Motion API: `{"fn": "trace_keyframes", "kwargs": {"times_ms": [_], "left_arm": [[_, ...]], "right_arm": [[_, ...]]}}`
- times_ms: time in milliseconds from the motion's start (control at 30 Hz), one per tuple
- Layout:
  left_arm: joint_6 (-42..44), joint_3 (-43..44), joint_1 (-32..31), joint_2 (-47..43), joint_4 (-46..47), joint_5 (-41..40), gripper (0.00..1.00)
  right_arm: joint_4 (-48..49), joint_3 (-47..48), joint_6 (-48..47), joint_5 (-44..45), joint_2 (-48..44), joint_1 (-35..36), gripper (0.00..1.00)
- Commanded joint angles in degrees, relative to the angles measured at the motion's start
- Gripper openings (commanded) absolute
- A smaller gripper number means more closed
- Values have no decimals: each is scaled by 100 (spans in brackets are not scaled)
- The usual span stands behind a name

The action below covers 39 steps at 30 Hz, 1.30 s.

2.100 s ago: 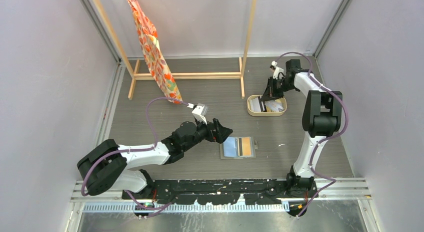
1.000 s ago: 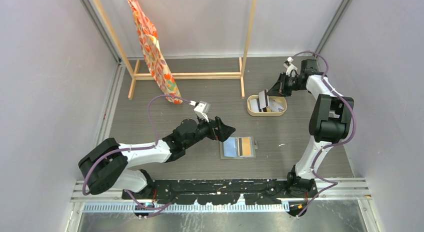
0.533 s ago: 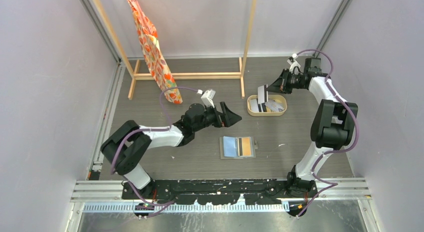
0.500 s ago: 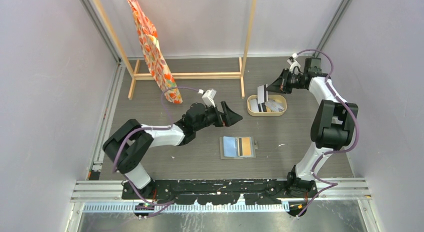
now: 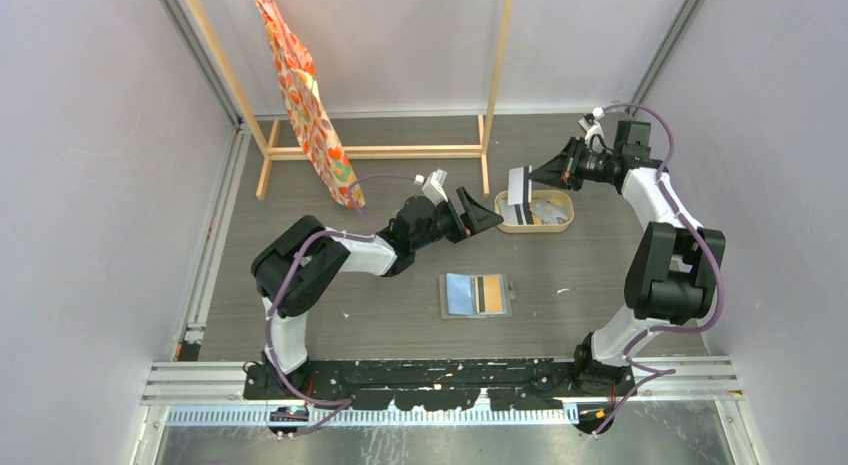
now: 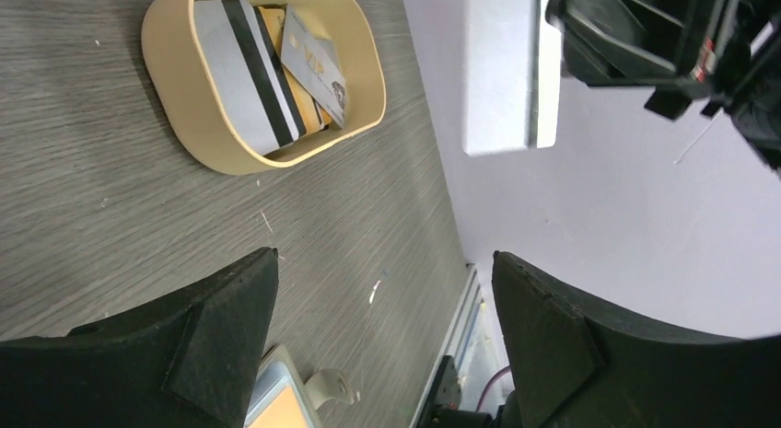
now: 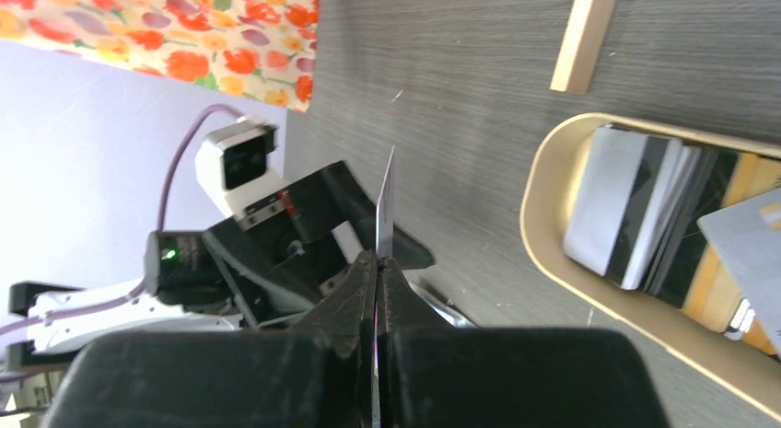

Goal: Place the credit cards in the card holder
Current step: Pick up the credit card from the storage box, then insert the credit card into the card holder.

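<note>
Card status: 1 held card (image 5: pixel 519 185), pale w/ a dark stripe, is pinched by its edge in your right gripper (image 5: pixel 540 173), jaws closed tight on it. It stands upright in the air by the left end of the beige oval tray (image 5: pixel 535 229), not touching it. The right wrist view shows it edge-on (image 7: pixel 386 207), sticking straight out of the jaws. More tray cards (image 5: pixel 540 213) lie stacked and overlapping inside the tray: silver-grey ones w/ dark stripes, some orange-gold underneath.

The card holder (image 5: pixel 476 295) lies open and flat on the grey surface (image 5: pixel 560 305), nearer the arm bases and well apart from the tray. Its left half is pale blue; an orange card (image 5: pixel 491 294) w/ a dark stripe sits on the right half.

Watch your left gripper (image 5: pixel 485 213): jaws spread wide w/ nothing between them. It hangs just left of the tray and points at the held card, so it sits approx. between that card and the holder. In its wrist view the held card (image 6: pixel 500 69) is up top, the tray (image 6: pixel 184 106) upper left, and the holder's corner (image 6: pixel 276 410) shows at the bottom edge.

Further back you've got a wooden rack (image 5: pixel 375 152) w/ a floral cloth (image 5: pixel 305 95) hanging on it; one rack leg stands near the tray's far-left end.
</note>
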Motion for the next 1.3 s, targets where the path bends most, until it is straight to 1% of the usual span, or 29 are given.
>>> {"fn": "trace_keyframes", "kwargs": {"times_ms": [0,133,367,467,700,733,800,900,1033,1067,1100,1133,1167,1233,1267], "left_arm": [[-494,305,27,274,905,-26,85],[-695,382,35,431,1351,47,82],[-1088,135,44,541,2342,6,78],[-1244,208,54,654,2487,3,75],[-1430,371,54,833,2626,57,62],[-1434,368,54,830,2650,49,58],[-1455,372,53,848,2773,62,46],[-1524,412,54,858,2895,127,38],[-1595,334,54,841,3082,168,22],[-1605,299,49,844,3169,172,17],[-1646,259,53,846,3254,184,8],[-1665,228,54,857,3316,198,3],[-1686,189,54,849,3373,211,0],[-1682,61,54,797,3461,228,0],[-1648,-38,54,743,3506,218,0]], "right_arm": [[449,-272,444,-437,-557,18,1],[542,-507,523,-511,-761,105,1],[582,-636,511,-536,-902,194,1],[637,-728,522,-555,-955,271,1],[743,-845,554,-632,-1079,375,1],[747,-859,558,-640,-1081,390,1],[751,-891,536,-646,-1094,419,1],[708,-938,436,-662,-1105,471,1],[461,-932,165,-630,-1117,492,1],[414,-932,119,-617,-1109,492,1],[360,-920,21,-577,-1108,500,1],[266,-897,-35,-552,-1095,513,1],[149,-866,-184,-524,-1099,524,1],[-125,-809,-476,-488,-1104,564,1],[-251,-789,-651,-536,-1123,589,6]]}}
